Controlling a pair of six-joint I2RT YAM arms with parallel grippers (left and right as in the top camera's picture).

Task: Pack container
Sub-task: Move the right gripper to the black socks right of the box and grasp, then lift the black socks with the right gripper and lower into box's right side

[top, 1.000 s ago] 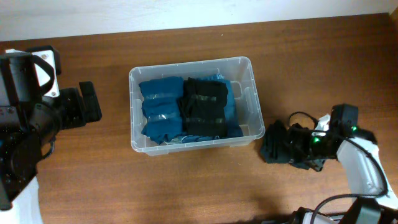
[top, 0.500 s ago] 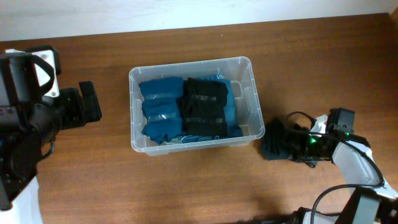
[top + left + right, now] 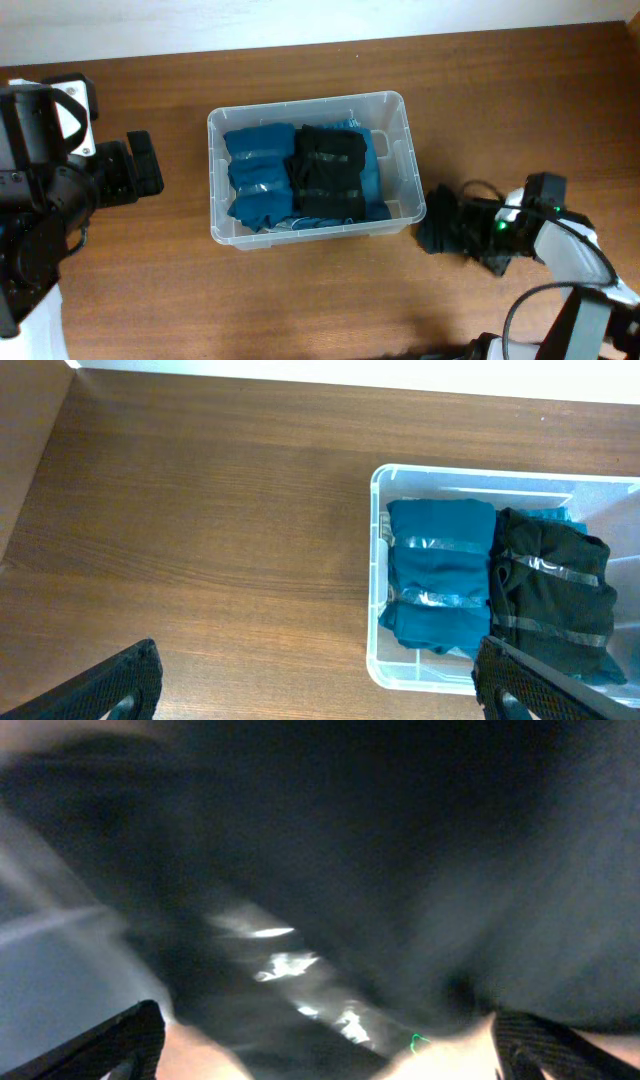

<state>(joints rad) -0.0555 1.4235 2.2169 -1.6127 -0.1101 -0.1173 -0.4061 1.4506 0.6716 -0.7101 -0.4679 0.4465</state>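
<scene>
A dark cloth [image 3: 400, 850] fills nearly the whole frame, so close to the lens that it is blurred and its folds show only as soft black and blue-grey shading, paler toward the left edge. Across its middle runs a broken streak of bright glints [image 3: 285, 965], as from a glossy band catching light, slanting down to the right. The gripper [image 3: 330, 1055] stands spread wide, its two black fingertips [image 3: 110, 1045] in the bottom corners with the cloth between them, and slivers of tan worktop [image 3: 215, 1060] show along the lower edge.
</scene>
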